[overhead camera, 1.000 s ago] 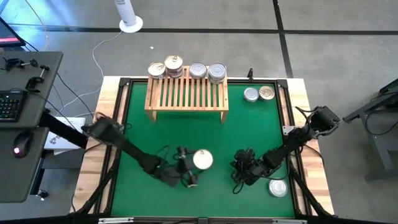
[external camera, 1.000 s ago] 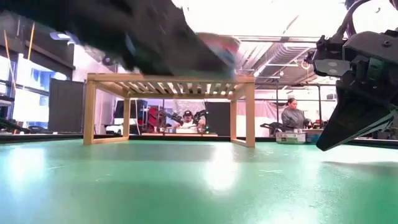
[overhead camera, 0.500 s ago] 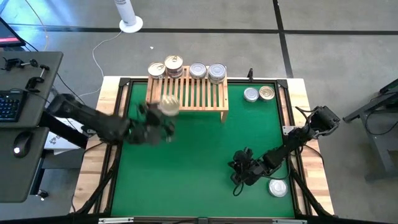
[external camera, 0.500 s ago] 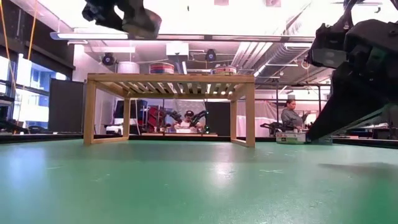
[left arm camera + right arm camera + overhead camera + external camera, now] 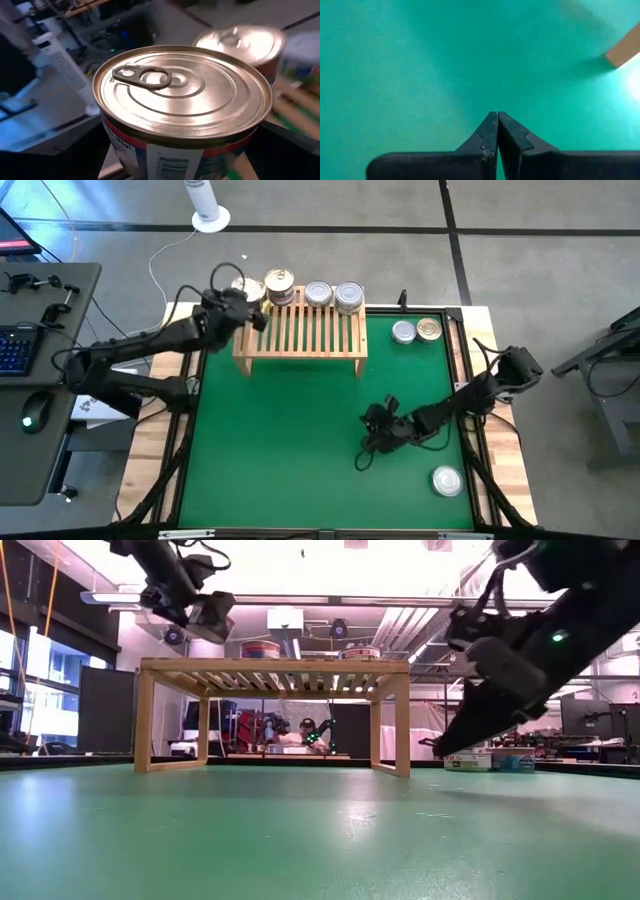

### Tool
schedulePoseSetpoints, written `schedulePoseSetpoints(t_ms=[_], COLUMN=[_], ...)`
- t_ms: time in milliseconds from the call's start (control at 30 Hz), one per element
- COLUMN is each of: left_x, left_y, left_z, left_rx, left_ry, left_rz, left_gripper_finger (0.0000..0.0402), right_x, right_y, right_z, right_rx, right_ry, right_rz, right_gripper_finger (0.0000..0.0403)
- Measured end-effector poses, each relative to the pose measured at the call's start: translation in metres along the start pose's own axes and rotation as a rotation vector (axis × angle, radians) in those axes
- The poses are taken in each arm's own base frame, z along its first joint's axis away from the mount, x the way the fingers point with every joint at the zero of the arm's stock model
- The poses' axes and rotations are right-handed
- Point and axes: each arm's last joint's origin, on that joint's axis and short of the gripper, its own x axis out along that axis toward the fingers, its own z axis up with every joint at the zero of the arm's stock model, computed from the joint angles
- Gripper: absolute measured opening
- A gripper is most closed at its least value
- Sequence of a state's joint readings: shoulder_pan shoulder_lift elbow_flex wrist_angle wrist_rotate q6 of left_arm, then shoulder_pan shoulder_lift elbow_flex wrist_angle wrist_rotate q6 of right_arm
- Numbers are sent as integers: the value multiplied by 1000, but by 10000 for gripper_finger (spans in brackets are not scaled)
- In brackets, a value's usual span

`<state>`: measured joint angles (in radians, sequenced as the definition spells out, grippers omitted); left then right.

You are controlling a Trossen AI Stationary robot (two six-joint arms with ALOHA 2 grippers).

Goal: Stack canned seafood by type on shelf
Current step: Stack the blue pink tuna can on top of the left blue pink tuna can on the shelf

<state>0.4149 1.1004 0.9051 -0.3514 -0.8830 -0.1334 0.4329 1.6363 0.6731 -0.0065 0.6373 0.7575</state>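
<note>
Tins point(image 5: 318, 293) stood along the shelf point(image 5: 300, 332) rear edge as we watched the left gripper point(image 5: 240, 300) hold another tin point(image 5: 182, 102) in wide jaws above its left end. Over the green mat point(image 5: 290, 440), the right gripper point(image 5: 497, 131) hung with fingers pressed together, empty; three more tins sat off the shelf.

1. The counter point(image 5: 485, 340) has a light-wood border framing a green mat point(image 5: 300, 450).
2. A low light-wood shelf point(image 5: 300, 340) with a slatted top stands on the mat at the counter's far edge, toward the far left corner.
3. Tins sit in a row along the shelf's far edge point(image 5: 315, 292).
4. Two tins point(image 5: 416, 331) lie side by side on the mat near the far right corner.
5. One silver tin point(image 5: 447, 479) lies on the mat near the counter's near right corner.
</note>
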Motion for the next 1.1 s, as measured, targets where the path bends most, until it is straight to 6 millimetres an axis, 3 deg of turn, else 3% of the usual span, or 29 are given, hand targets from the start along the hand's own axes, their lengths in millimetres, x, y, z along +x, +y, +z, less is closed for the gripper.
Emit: schedulePoseSetpoints(t_ms=[233, 500, 1100], left_x=[22, 39, 60], left_y=[18, 19, 26], left_z=[8, -18, -36], left_rx=[-106, -259, -311], left_ry=[-34, -90, -51], left_rz=[-40, -62, -93], left_gripper_finger=[390, 390, 390], right_x=[8, 8, 8], right_y=[-7, -6, -2], right_z=[8, 10, 14], right_rx=[-67, -105, -109], right_ry=[15, -2, -30], right_rz=[6, 12, 57], right_gripper_finger=[0, 0, 0])
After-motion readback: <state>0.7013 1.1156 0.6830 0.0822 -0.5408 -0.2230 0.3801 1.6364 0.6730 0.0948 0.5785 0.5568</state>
